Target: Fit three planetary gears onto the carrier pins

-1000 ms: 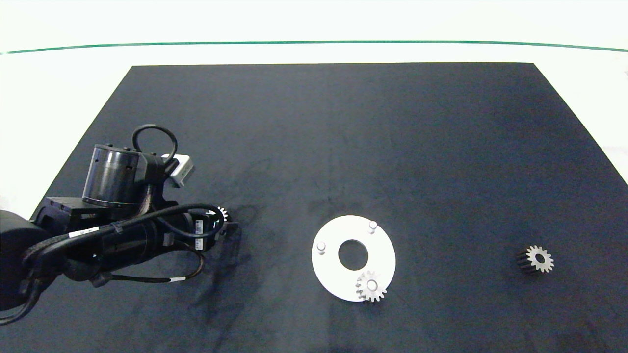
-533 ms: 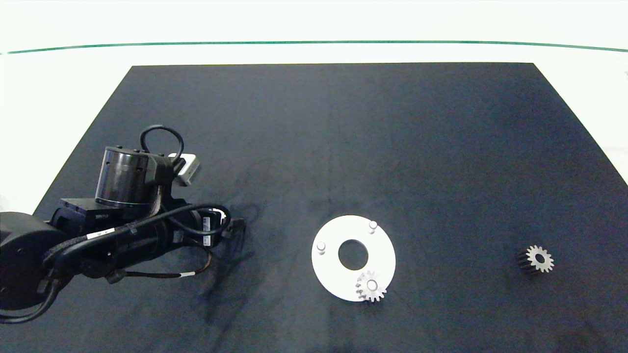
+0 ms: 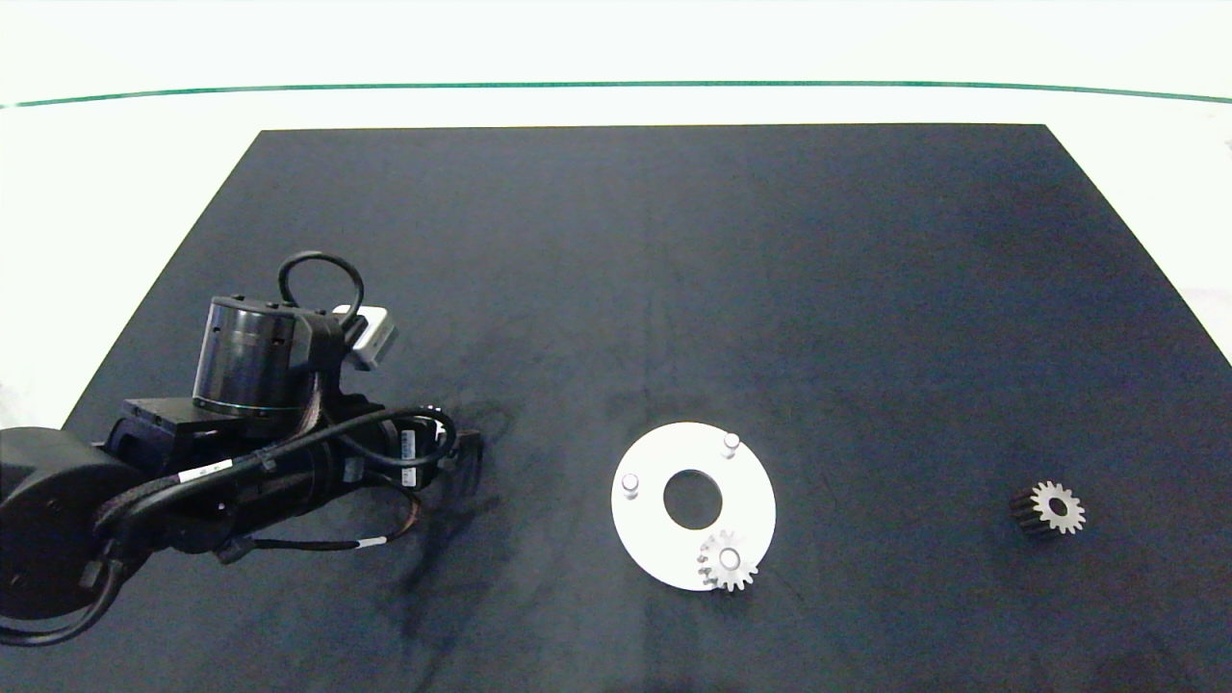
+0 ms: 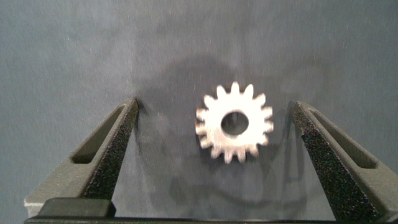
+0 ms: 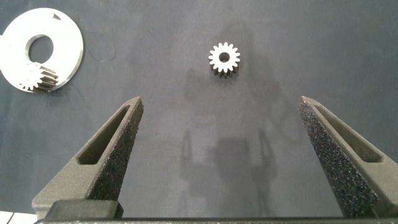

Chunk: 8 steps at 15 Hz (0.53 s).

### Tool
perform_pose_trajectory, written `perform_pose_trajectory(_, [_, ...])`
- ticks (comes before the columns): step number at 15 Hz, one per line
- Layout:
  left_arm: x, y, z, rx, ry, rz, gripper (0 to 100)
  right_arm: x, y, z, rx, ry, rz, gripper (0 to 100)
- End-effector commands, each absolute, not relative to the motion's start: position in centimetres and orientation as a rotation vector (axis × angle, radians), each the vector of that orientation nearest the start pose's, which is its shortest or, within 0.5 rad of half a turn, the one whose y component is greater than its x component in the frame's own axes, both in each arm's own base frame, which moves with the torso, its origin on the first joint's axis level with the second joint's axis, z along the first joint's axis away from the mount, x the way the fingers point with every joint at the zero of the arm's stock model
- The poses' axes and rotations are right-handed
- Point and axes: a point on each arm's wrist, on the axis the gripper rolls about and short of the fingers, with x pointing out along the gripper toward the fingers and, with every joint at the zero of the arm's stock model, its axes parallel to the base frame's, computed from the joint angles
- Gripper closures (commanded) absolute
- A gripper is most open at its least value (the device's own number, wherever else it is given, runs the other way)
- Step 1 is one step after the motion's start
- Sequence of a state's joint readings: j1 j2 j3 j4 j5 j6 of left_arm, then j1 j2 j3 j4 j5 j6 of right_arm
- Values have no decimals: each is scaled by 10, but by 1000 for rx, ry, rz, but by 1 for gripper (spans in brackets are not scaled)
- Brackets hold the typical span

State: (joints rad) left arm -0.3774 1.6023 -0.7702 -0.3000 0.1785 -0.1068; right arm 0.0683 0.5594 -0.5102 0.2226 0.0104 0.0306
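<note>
Three small silver-grey metal spur gears are before us. One gear [image 3: 728,561] sits on a short white peg at the near edge of the flat white round disc [image 3: 674,553] with a centre hole; the right wrist view shows it there too [image 5: 41,78]. The other two white pegs, one [image 3: 630,484] on the disc's left and one [image 3: 731,443] at its far side, stand bare.

We see the second gear [image 4: 234,122] lying flat on the dark tabletop [image 3: 616,289], between the two grey fingers of our left tool [image 4: 217,134]. The fingers are spread wide, one [image 4: 109,149] on either side, and neither touches the teeth; there is a clear gap on both sides, and the gear lies somewhat closer to one finger than the other. The left tool holds nothing. In the head view, our left arm [image 3: 241,452] reaches in over the tabletop's left part, well apart from the disc, and only a sliver of that gear's teeth [image 3: 440,412] peeks out by the tool.

We find the third gear [image 3: 1051,507] alone on the right of the tabletop, well apart from the disc. Our right tool [image 5: 221,146] hangs above that region, spread wide and empty, with this gear [image 5: 224,59] lying beyond its fingertips.
</note>
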Motion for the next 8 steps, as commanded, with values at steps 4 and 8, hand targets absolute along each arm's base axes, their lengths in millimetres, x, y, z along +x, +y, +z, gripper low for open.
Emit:
perform_pose_trajectory(4, [255,-97,159,51,541,-166,12,23,2,199,23,273,75,0])
perform_pose_trajectory(8, [254,-98,159,51,538,-171,20,23,2,199,23,274,75,0])
